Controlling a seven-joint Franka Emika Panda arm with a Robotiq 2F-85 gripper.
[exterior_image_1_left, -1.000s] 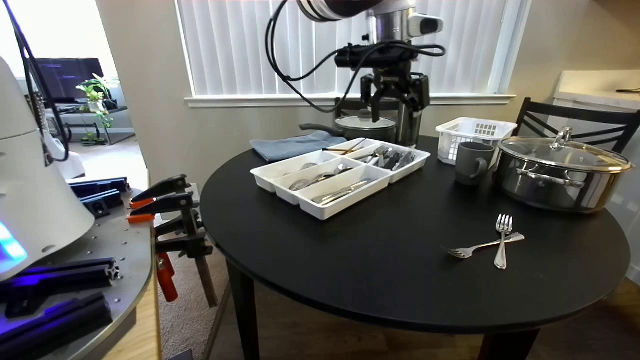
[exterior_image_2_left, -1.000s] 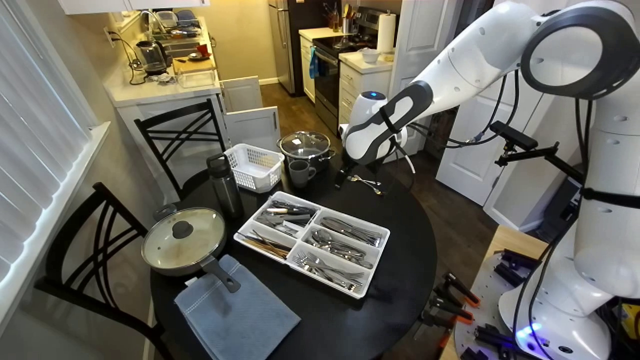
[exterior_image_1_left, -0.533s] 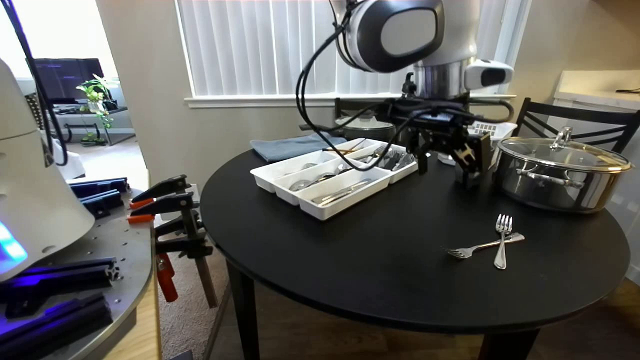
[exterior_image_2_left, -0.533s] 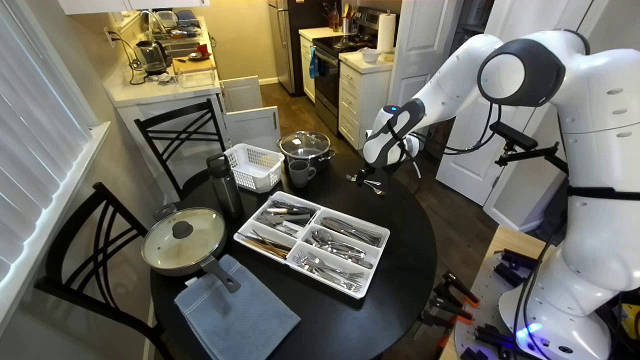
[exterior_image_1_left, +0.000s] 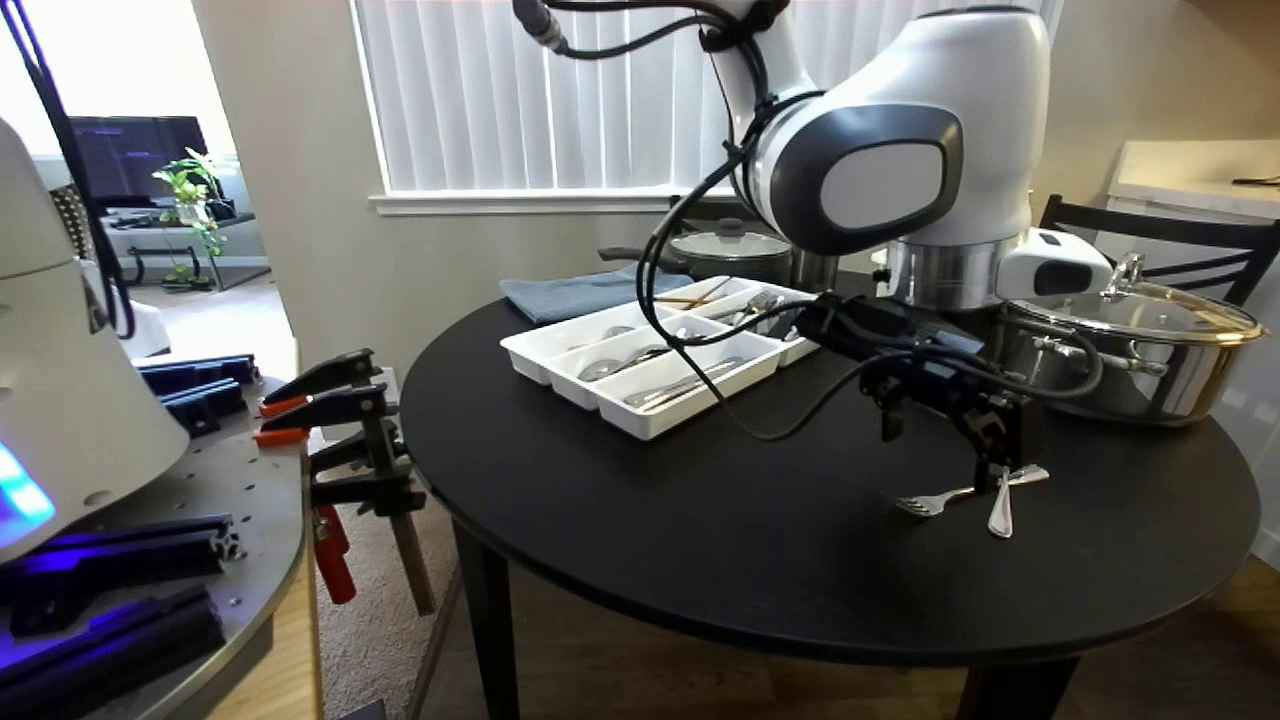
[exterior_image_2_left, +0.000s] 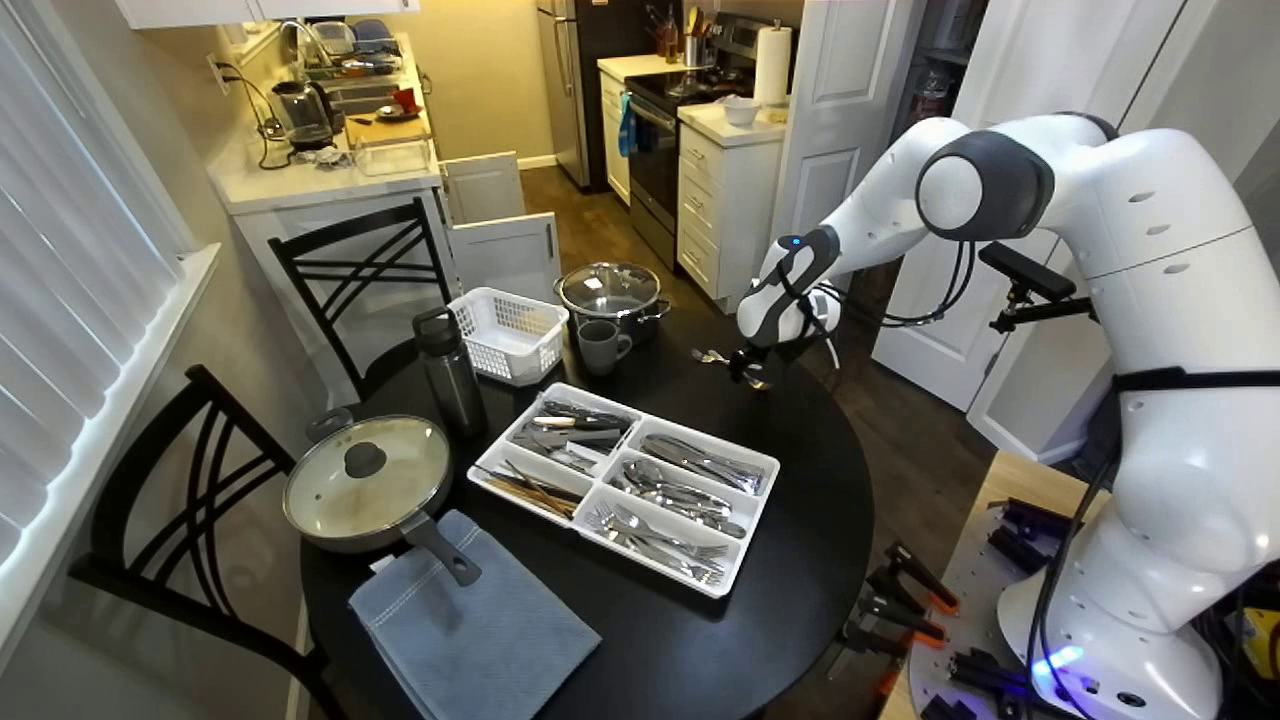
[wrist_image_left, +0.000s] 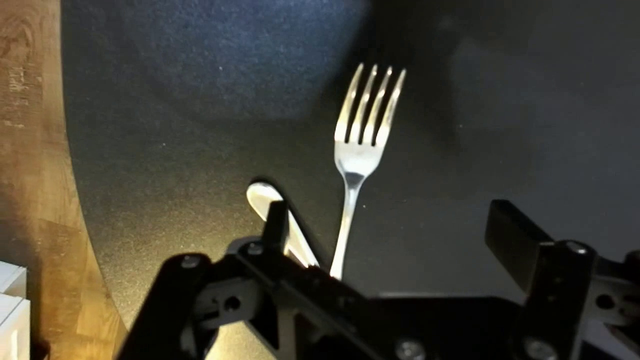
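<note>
Wrist view first. Caught the gripper (wrist_image_left: 390, 227) with jaws spread wide, nothing pinched, low over a fork (wrist_image_left: 356, 160) lying flat on a black table (wrist_image_left: 200, 150). Spotted a second fork (wrist_image_left: 300, 245) too, just the handle showing, partly hidden. Looked like metal, so figured light, stiff and pretty much unbreakable, but smooth and maybe a bit slippery. Thin and lying flat as well, so probably tricky to get under. Would've pinched across the narrow neck or handle, not the tines, and watched out for snagging the other fork. Got a decent look at the hard, speckly table finish, plus some wood floor (wrist_image_left: 65, 260) past the edge.

In an exterior view, saw both forks crossed, with a fingertip (exterior_image_1_left: 986, 478) right by the crossing. Touching or hovering, couldn't tell. Noticed a white cutlery tray (exterior_image_1_left: 680, 411), a lidded steel pot (exterior_image_1_left: 1190, 385), some clamps (exterior_image_1_left: 340, 408) beside the table and vertical blinds (exterior_image_1_left: 450, 100) behind.

In an exterior view, found the gripper tiny and murky over the forks, so went hunting around instead: white basket (exterior_image_2_left: 530, 360), gray mug (exterior_image_2_left: 598, 348), dark bottle (exterior_image_2_left: 455, 380), lidded pan (exterior_image_2_left: 340, 480) and blue cloth (exterior_image_2_left: 490, 630), all on the table. Made out a kitchen counter (exterior_image_2_left: 245, 182) and an oven (exterior_image_2_left: 655, 172) farther back.
</note>
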